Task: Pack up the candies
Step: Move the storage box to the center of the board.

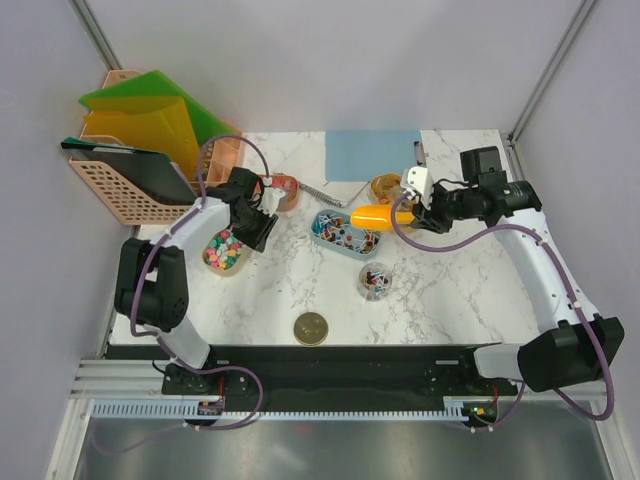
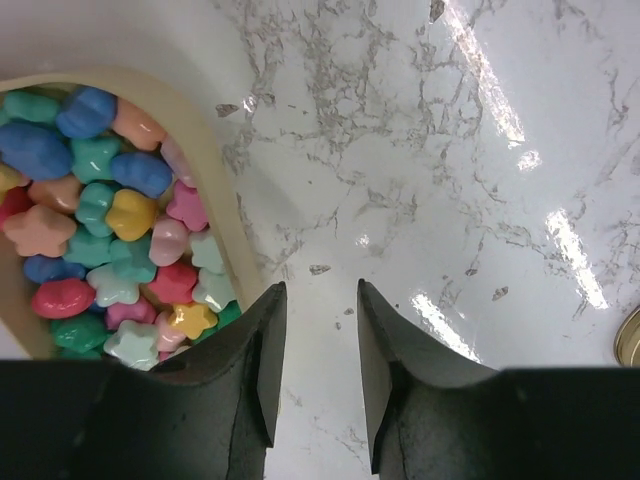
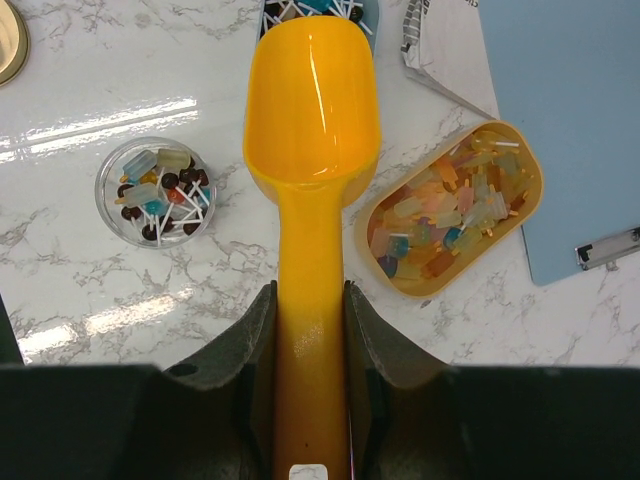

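Our left gripper (image 2: 320,292) hovers, jaws parted and empty, just beside the beige oval tray (image 2: 215,180) holding pastel star-shaped candies (image 2: 110,240). Our right gripper (image 3: 309,292), well right of that tray, clamps the long orange plastic scoop (image 3: 312,110).

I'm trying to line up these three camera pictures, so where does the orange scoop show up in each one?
Top external: orange scoop, right of centre, handle in the right gripper, bowl pointing left.
Left wrist: not in it.
Right wrist: scoop in the centre, bowl up, empty.
Shared landmark: round clear jar, below the scoop from above, left of it in right wrist.
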